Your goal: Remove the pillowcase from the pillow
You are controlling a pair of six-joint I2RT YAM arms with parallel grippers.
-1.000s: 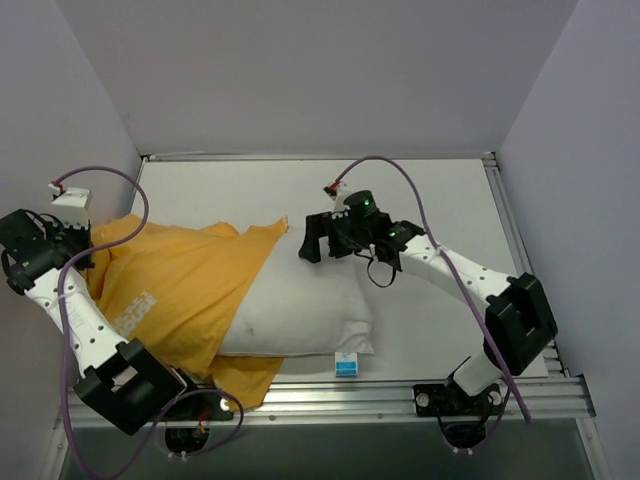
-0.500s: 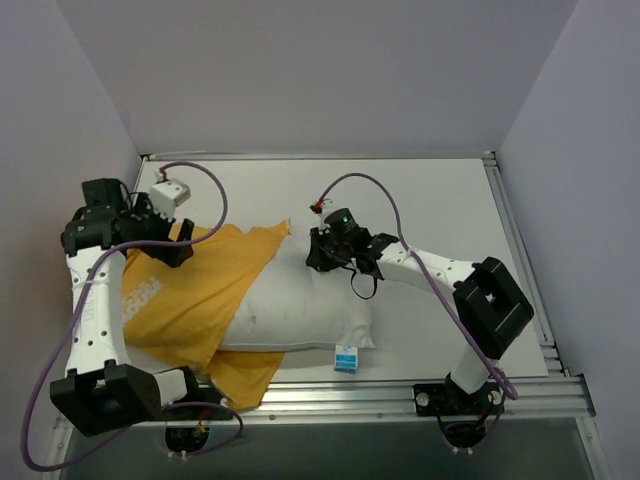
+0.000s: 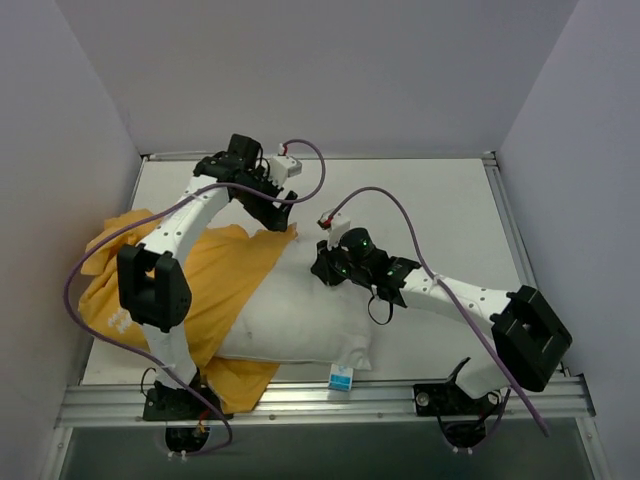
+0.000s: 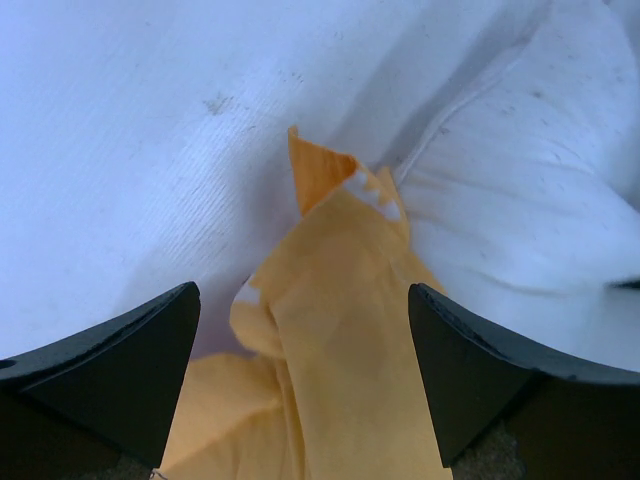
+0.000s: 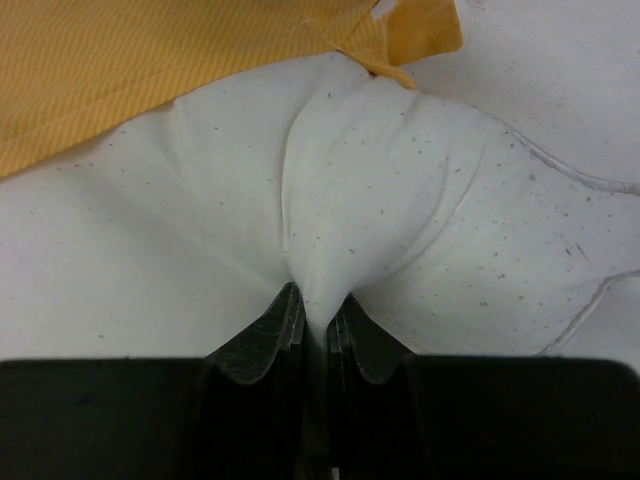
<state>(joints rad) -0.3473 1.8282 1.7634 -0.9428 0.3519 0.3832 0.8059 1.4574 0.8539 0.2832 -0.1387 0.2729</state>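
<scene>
The orange-yellow pillowcase (image 3: 200, 285) covers the left part of the white pillow (image 3: 300, 320), whose right half lies bare. My left gripper (image 3: 278, 208) hovers open above the pillowcase's far corner (image 4: 330, 200). Orange cloth (image 4: 340, 360) lies between its spread fingers (image 4: 120, 370) without being pinched. My right gripper (image 3: 325, 265) is shut on a pinched fold of the pillow (image 5: 400, 200) near its far edge, and white cloth is drawn up between the jaws of that gripper (image 5: 315, 312). The pillowcase edge (image 5: 150, 70) lies just beyond. A small blue-and-white tag (image 3: 342, 380) shows at the pillow's near edge.
Pale walls (image 3: 60, 120) close in the table on the left, right and back. A metal rail (image 3: 400, 395) runs along the near edge. Purple cables (image 3: 400, 200) loop over both arms. The left arm's links (image 3: 155, 285) cross above the pillowcase.
The left arm has swung from the far left wall to the pillowcase's far corner and opened its jaws. The right gripper has come down and shut on the pillow.
</scene>
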